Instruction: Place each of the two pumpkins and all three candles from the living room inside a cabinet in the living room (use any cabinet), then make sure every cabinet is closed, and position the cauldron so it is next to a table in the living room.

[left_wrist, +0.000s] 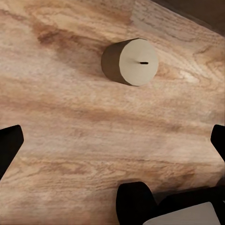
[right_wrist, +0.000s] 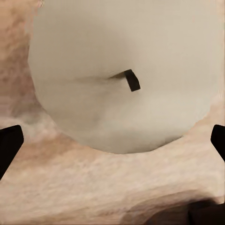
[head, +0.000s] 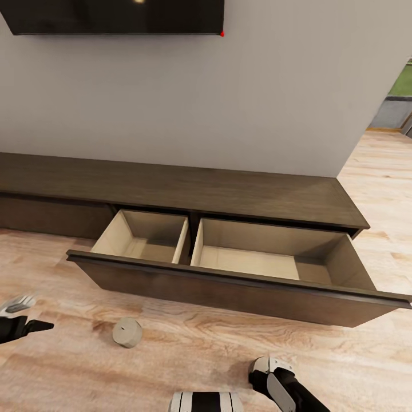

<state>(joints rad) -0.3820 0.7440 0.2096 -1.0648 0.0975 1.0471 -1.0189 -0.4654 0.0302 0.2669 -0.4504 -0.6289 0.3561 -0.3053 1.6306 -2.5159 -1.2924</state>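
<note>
Pale wood-grain floor [head: 189, 355] carries everything that matters here. At about nine o'clock in the head view the left hand [head: 23, 317] hangs low over the boards, and its wrist view shows its dark fingertips [left_wrist: 10, 145] spread wide with nothing between them; one grey-beige candle [left_wrist: 131, 62] stands apart from them on the floor, wick up. In the head view that candle [head: 127, 333] sits at roughly seven o'clock, just in front of the dark brown cabinet [head: 229, 197], whose wide drawer [head: 240, 289] is pulled out with both beige compartments bare.

To do this step well, I judge the left hand should centre over the candle, come straight down with the fingers either side of the round wall, and close gently; a short cylinder will likely tip or roll if struck off-centre. Then lift clear of the drawer front before lowering it into a compartment.

At five o'clock the right arm [head: 280, 383] is cut off by the frame edge. Its wrist view shows another candle [right_wrist: 124, 70] very close and blurred, the right hand [right_wrist: 112, 140] spread open around nothing; whether that candle stands on the floor or elsewhere I cannot tell.
</note>
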